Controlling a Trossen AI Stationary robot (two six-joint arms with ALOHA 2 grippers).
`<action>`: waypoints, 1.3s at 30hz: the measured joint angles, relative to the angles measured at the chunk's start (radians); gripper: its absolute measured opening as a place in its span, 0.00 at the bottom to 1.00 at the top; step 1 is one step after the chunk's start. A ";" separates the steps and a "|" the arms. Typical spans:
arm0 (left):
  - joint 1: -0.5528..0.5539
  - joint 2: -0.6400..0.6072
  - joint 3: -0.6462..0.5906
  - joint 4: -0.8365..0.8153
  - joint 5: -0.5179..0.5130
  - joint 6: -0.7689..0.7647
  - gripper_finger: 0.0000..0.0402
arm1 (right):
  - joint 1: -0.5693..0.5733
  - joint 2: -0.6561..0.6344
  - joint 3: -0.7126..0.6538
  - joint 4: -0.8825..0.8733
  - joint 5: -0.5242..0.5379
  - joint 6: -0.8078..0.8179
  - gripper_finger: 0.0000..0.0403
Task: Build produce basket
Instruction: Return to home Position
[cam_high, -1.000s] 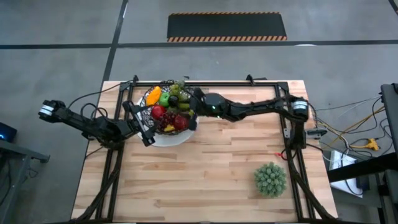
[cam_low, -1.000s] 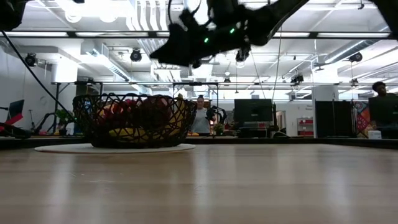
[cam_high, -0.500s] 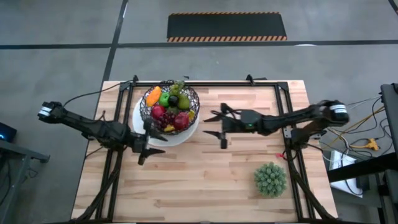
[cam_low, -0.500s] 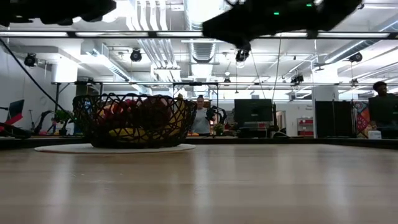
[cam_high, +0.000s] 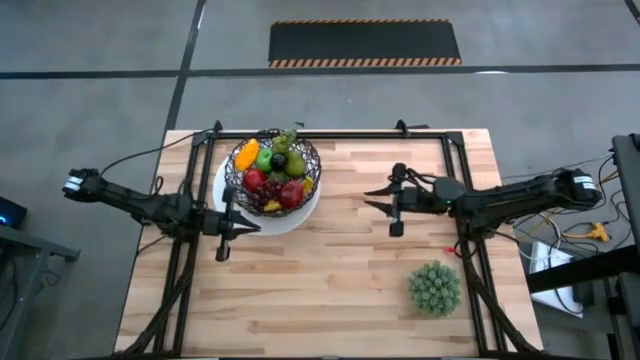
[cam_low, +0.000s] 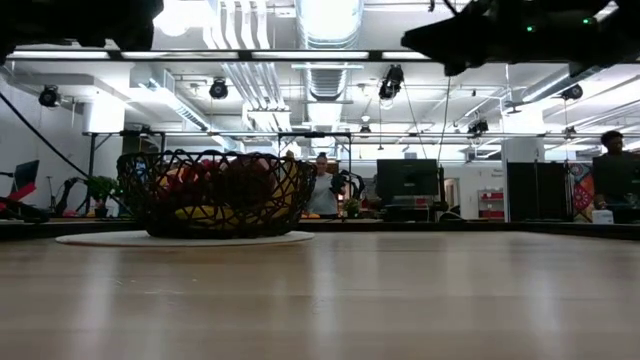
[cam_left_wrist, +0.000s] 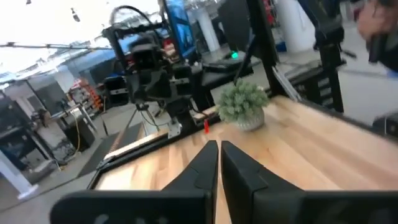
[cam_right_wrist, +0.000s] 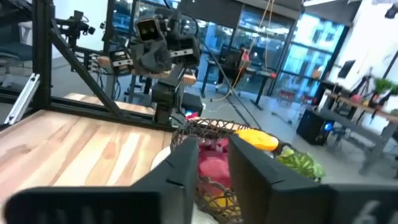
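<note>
High view: the basket (cam_high: 233, 172) is being shown standing on a white plate (cam_high: 300, 220) in the upper left part of the tabletop (cam_high: 330, 270), with the produce (cam_high: 275, 178) heaped inside it.

Both arms are being drawn back from it. A second ago the right end effector was hanging over the basket's rim and the left one was lying against the basket's side. Now the right end effector (cam_high: 372, 200) is being held above bare wood, well apart from the basket. The left end effector (cam_high: 252, 226) is being held at the plate's lower left edge.

Nothing is being carried by either. In the right wrist view the fingers are being kept parted, with the basket showing through the gap. In the left wrist view the fingers are being kept almost pressed together, empty. The filling is therefore being judged finished, with only the retreat to rest left.

Counted: one basket, one plate, one potted green plant (cam_high: 434, 288) toward the lower right corner, and two arms. Among the produce, one orange piece (cam_high: 247, 153), one green apple (cam_high: 264, 158) and at least two red fruits (cam_high: 256, 180) are being made out. The rest is packed too tightly to be counted.
</note>
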 joint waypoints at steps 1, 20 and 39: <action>0.003 -0.010 -0.002 0.003 0.000 -0.020 0.00 | 0.000 -0.020 -0.013 0.000 -0.001 -0.007 0.17; 0.006 -0.073 -0.019 -0.020 0.004 -0.100 0.00 | 0.000 -0.344 -0.240 0.006 0.015 0.002 0.02; 0.006 -0.467 -0.254 -0.024 0.009 -0.124 0.00 | 0.000 -0.481 -0.326 0.002 0.058 -0.005 0.02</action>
